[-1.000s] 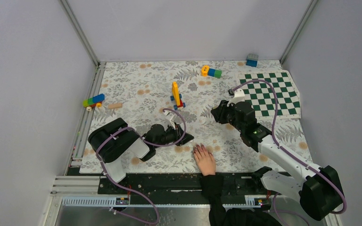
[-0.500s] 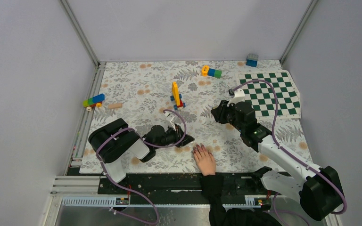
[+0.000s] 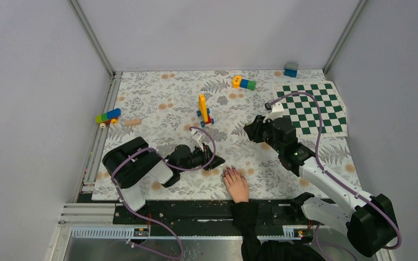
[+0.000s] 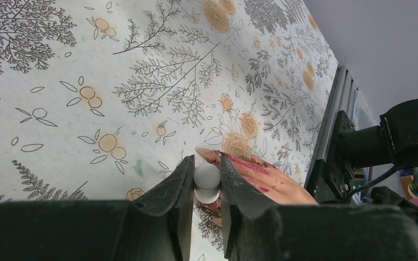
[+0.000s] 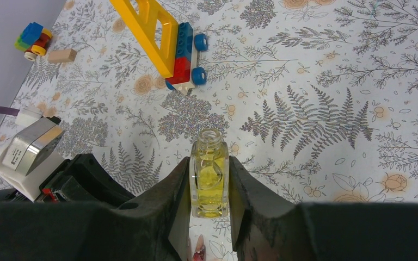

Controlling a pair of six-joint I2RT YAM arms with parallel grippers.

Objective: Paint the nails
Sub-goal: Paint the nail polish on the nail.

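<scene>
A pale hand [image 3: 237, 186] in a black sleeve lies flat at the table's near edge, its dark purplish-red nails [image 3: 229, 171] pointing away. In the left wrist view the fingers [image 4: 272, 179] are smeared red. My left gripper [image 4: 207, 163] is shut on a small white round brush cap [image 4: 207, 176] just over the fingertips, beside one nail [image 4: 207, 154]. My right gripper [image 5: 209, 163] is shut on a small uncapped glass bottle [image 5: 209, 179] of yellow liquid, held upright above the cloth behind the hand. Below the bottle one red nail [image 5: 198, 253] shows.
A yellow, red and blue toy vehicle [image 3: 203, 110] stands mid-table. An orange-blue-green brick row [image 3: 243, 82] and a blue brick [image 3: 290, 69] lie at the back. A green chequered mat [image 3: 313, 106] is at the right. Coloured bricks [image 3: 108, 116] and a wooden block [image 3: 132, 122] lie at the left.
Hardly anything: the right arm has shifted very slightly; the hand, the left gripper and both grips stay as they were.
</scene>
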